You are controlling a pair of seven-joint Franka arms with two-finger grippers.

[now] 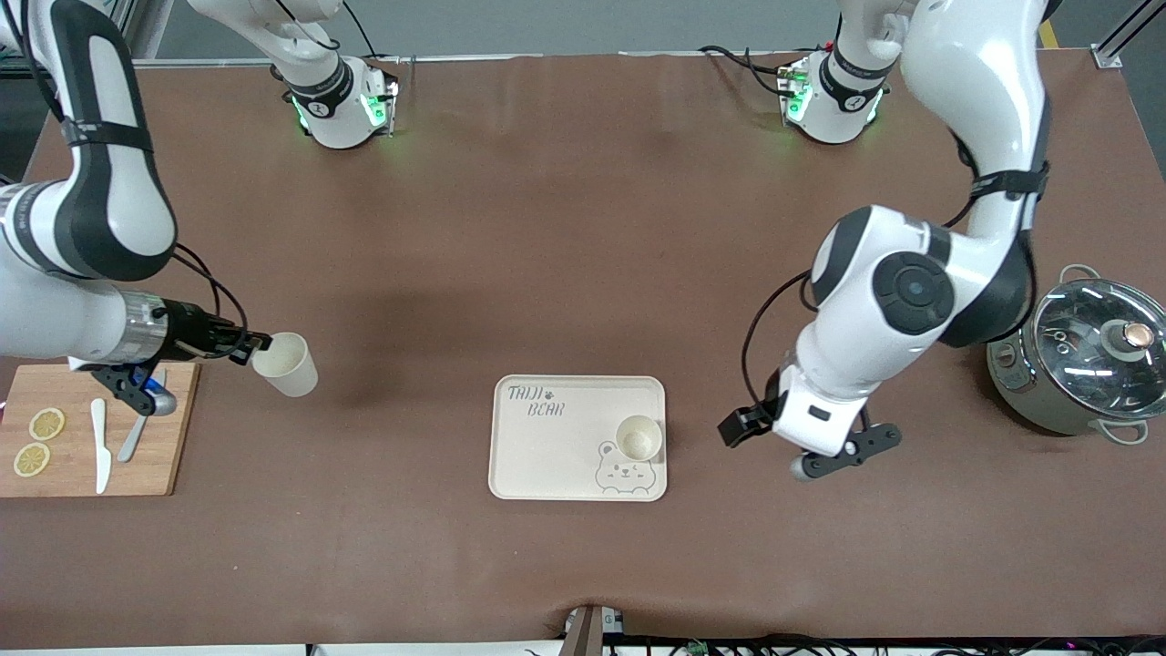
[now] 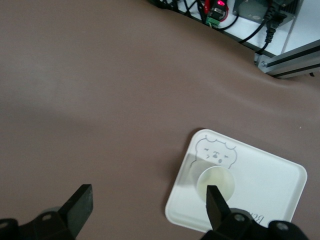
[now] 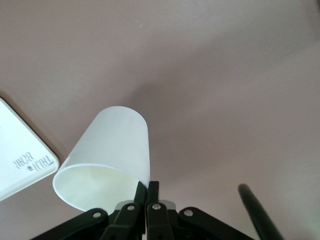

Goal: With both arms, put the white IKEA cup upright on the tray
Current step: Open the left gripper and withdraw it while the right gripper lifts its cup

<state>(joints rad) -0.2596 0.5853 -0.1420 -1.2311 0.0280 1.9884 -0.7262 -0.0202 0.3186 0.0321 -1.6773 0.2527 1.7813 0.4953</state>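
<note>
Cup (image 1: 286, 363) held by its rim in the right hand (image 1: 258, 346), tilted on its side with the mouth turned back toward the hand, up in the air over bare bench (image 1: 583, 255) just beside the wooden cutting board (image 1: 173, 437) at the right arm's end. In the right wrist view the two fingers (image 3: 150, 192) are pinched together on the rim of this cup (image 3: 107, 155), a corner of the tray (image 3: 20, 160) showing to one side. The right forearm runs level above the board.

Left hand (image 1: 824, 460) hangs over bare bench between the tray (image 1: 547, 456) and the lidded pot (image 1: 1084, 364), wrist bent downward; this arm is drawing away from the tray. Its fingers (image 2: 80, 205) stand wide apart with nothing between them.

A second cup (image 1: 639, 438) stands upright on the tray, mouth up, beside the bear-face drawing (image 1: 625, 475) and close to the tray edge toward the left arm's end.

On the cutting board lie two lemon slices (image 1: 38, 440), a white knife (image 1: 100, 446) and a second utensil (image 1: 135, 437). Open bench lies between the held cup and the tray.
</note>
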